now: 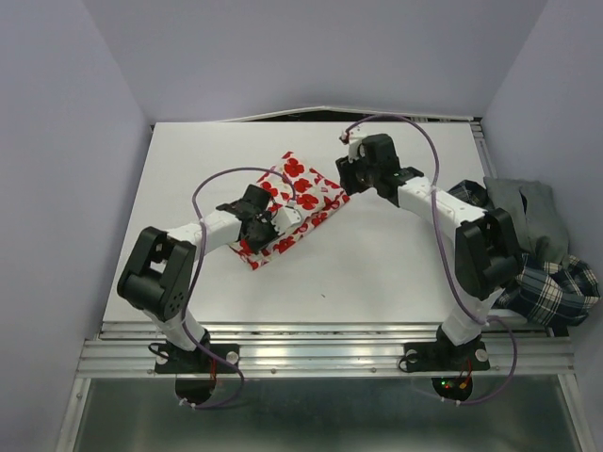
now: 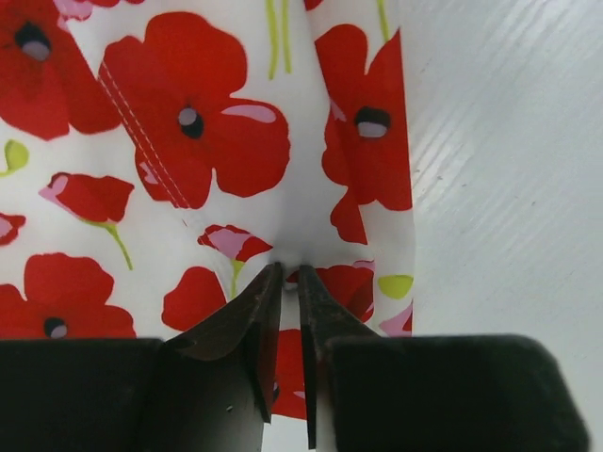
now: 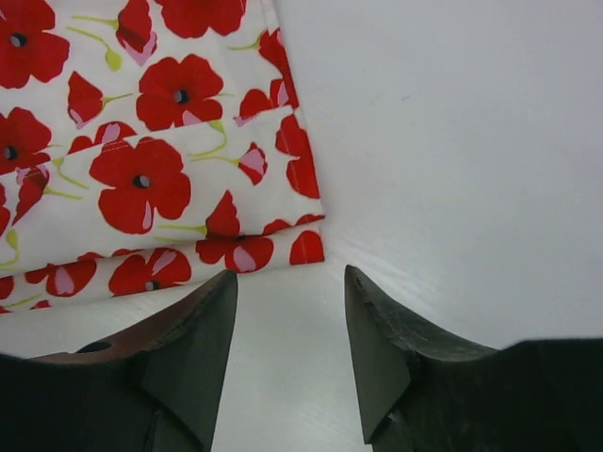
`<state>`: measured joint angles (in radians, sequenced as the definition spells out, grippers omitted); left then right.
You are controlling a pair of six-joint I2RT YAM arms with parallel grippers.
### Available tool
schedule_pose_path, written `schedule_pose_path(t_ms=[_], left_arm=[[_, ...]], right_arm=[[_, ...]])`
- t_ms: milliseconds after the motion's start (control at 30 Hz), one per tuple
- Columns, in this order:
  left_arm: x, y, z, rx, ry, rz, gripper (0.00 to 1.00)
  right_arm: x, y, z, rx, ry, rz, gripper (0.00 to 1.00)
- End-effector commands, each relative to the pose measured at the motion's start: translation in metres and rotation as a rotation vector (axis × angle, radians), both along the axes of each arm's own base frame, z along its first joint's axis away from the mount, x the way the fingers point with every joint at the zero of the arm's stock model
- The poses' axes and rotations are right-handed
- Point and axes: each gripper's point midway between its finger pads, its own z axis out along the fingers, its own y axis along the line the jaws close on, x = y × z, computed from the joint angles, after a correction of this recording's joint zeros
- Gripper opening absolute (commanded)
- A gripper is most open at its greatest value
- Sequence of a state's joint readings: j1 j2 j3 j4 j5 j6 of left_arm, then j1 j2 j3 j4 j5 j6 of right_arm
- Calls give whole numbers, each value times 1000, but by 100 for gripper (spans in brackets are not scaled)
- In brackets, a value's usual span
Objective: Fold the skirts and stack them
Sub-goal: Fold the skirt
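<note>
The white skirt with red poppies (image 1: 300,193) lies folded into a slanted strip in the middle of the table. My left gripper (image 1: 276,222) rests low on its near end. In the left wrist view, that gripper (image 2: 290,273) is shut on a small pucker of the poppy skirt (image 2: 188,132). My right gripper (image 1: 348,182) hovers at the strip's far right corner. It stands open (image 3: 290,282) over bare table, just short of the skirt's folded corner (image 3: 141,179). A grey skirt (image 1: 526,209) and a plaid skirt (image 1: 558,287) lie crumpled at the right edge.
The white table (image 1: 396,273) ends in a metal rail at the near edge. Pale walls close in the left, back and right sides. Purple cables loop over both arms. The right arm's elbow (image 1: 485,247) stands beside the grey and plaid heap.
</note>
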<state>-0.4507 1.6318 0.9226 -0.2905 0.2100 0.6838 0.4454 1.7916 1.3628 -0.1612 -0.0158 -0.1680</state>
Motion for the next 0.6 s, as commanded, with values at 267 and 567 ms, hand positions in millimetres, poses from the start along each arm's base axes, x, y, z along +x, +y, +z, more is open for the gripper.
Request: schedule_pose_path(t_ms=[267,567], left_arm=[[-57,-70,19,-77,165,-143,27],[19,-132,121,-334,-67,7,37]], right_arm=[[-33,-24,-25,519,446,-237,43],[-39,5,-50,762,621,-249,33]])
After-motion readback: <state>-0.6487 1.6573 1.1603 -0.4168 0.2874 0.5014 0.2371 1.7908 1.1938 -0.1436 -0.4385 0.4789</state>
